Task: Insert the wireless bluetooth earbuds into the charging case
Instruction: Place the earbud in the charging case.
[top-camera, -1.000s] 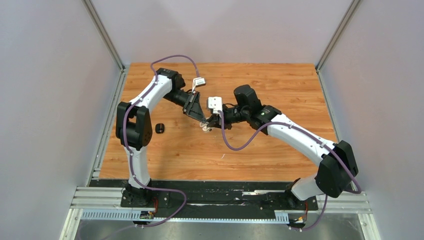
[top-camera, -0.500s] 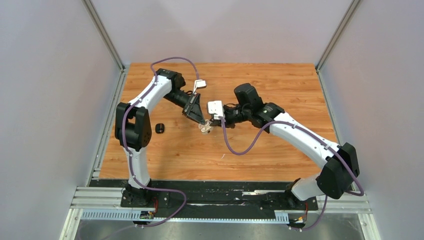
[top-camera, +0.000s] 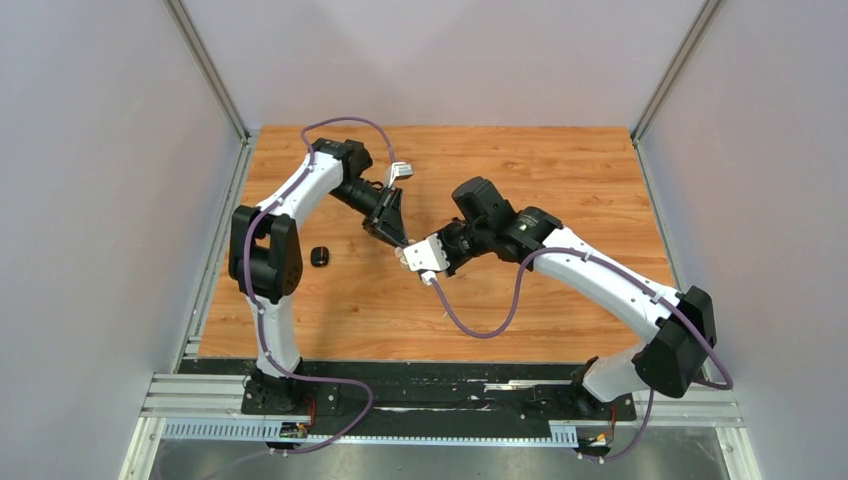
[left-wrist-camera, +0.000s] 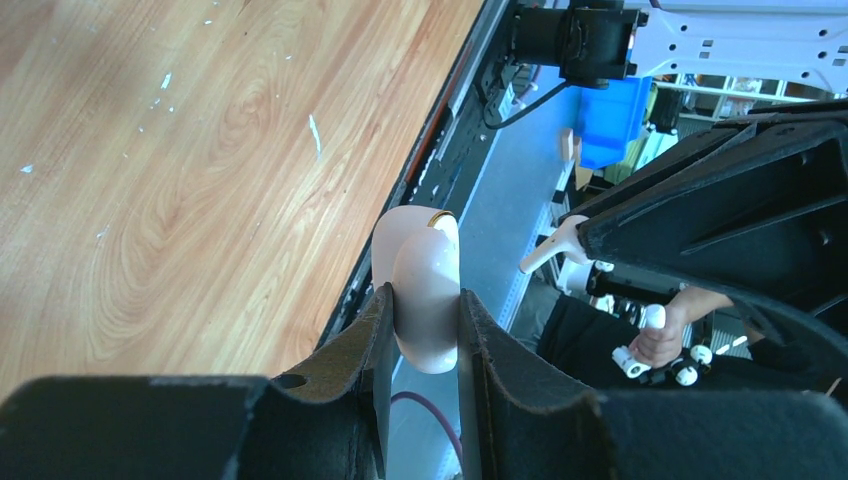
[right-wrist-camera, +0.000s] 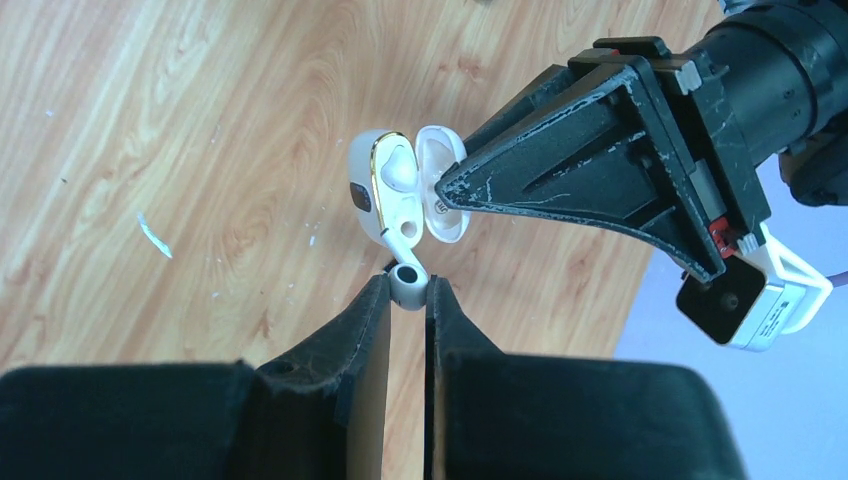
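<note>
The white charging case (right-wrist-camera: 372, 190) hangs open above the table, its gold-rimmed body on the left and its lid (right-wrist-camera: 447, 195) on the right. My left gripper (left-wrist-camera: 420, 300) is shut on the case (left-wrist-camera: 425, 290). A white earbud (right-wrist-camera: 408, 286) is pinched at its round head by my right gripper (right-wrist-camera: 408, 292), which is shut. The earbud's stem points up to the lower rim of the case. Something white lies in one pocket (right-wrist-camera: 398, 175) of the case. In the top view both grippers meet at the case (top-camera: 403, 257), mid-table.
A small black rounded object (top-camera: 320, 256) lies on the wooden table (top-camera: 560, 170) left of the grippers, near the left arm's upright link. Grey walls close in the table on three sides. The left gripper's fingers (right-wrist-camera: 600, 165) fill the right wrist view's upper right.
The right wrist has rolled and moved left and nearer, bringing the earbud up against the open case. The left gripper with the case moved slightly lower.
</note>
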